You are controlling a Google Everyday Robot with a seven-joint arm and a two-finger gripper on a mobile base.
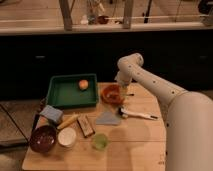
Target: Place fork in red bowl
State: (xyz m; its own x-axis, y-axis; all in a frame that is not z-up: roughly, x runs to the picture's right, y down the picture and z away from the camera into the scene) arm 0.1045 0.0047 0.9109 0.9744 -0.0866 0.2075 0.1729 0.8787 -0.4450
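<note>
The red bowl [110, 94] sits on the wooden table [135, 145], just right of the green tray. My gripper [123, 91] hangs down from the white arm at the bowl's right rim, open and pointing at the table. I cannot pick out the fork; the gripper hides the spot where it meets the bowl. A short dark sliver [129, 95] pokes out to the right beside the gripper, and I cannot tell what it is.
A green tray [62, 97] holds an orange [83, 84]. A white-handled utensil [136, 114] and a grey cloth [108, 118] lie in front of the bowl. A maroon bowl [42, 138], white bowl [67, 137], green cup [100, 142], blue sponge [51, 114] and snack bar [86, 126] crowd the front left.
</note>
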